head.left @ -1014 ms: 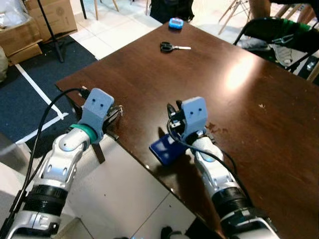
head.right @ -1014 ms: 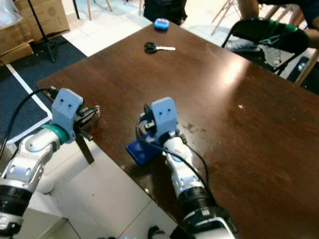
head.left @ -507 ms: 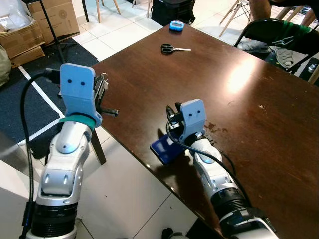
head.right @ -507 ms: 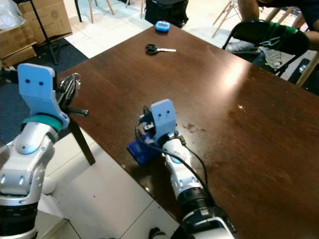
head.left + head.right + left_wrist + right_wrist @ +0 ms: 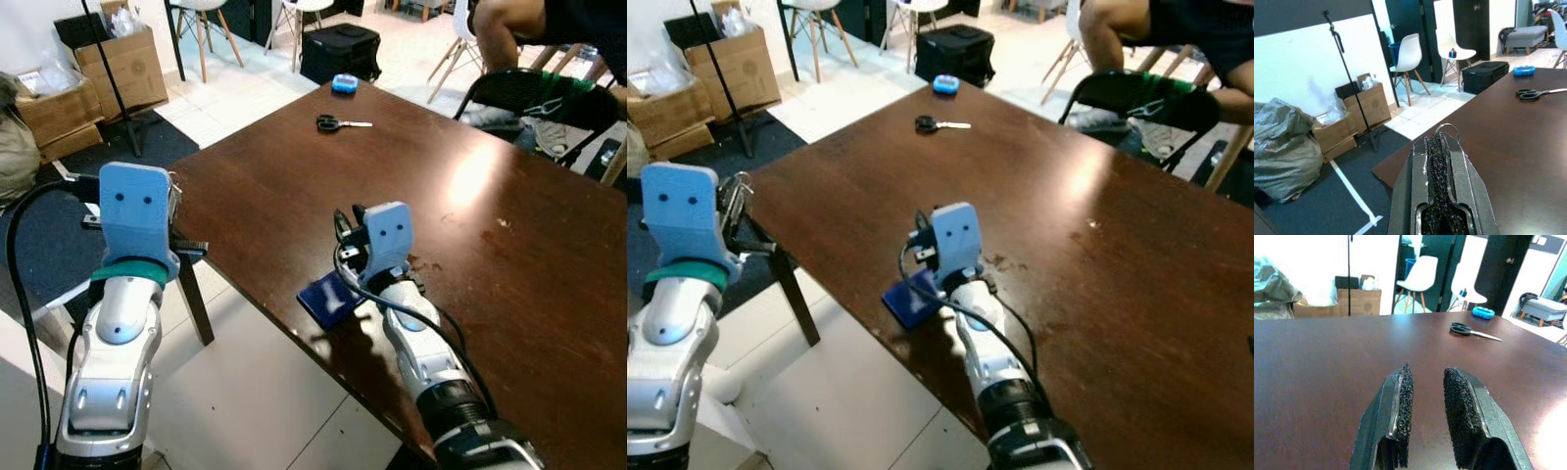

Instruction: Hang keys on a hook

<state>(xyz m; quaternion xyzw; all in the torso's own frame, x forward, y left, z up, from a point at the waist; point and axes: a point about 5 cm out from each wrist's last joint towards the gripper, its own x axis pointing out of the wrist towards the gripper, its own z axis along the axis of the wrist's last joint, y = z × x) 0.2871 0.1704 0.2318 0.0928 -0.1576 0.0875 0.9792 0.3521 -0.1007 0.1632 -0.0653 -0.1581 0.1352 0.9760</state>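
Observation:
My left gripper [image 5: 1439,139] is held up beside the table's left corner and is shut on the keys. A thin wire key ring [image 5: 1447,128] pokes out past its fingertips, and the metal keys [image 5: 735,194] glint beside its blue wrist mount [image 5: 135,217]. My right gripper [image 5: 1427,377] lies low on the brown table [image 5: 490,196] near the front edge. It is open with a narrow gap and nothing between the fingers. A dark blue flat object [image 5: 328,297] lies under the right wrist at the table's edge.
Black-handled scissors [image 5: 338,123] and a small blue object [image 5: 344,83] lie at the table's far end. A person sits on a black chair [image 5: 549,93] at the far right. Cardboard boxes [image 5: 118,73], a stand pole and white chairs stand on the floor to the left.
My left gripper has risen from the table's edge and drawn back to the left with the keys. The right arm stays put. The camera has tilted up.

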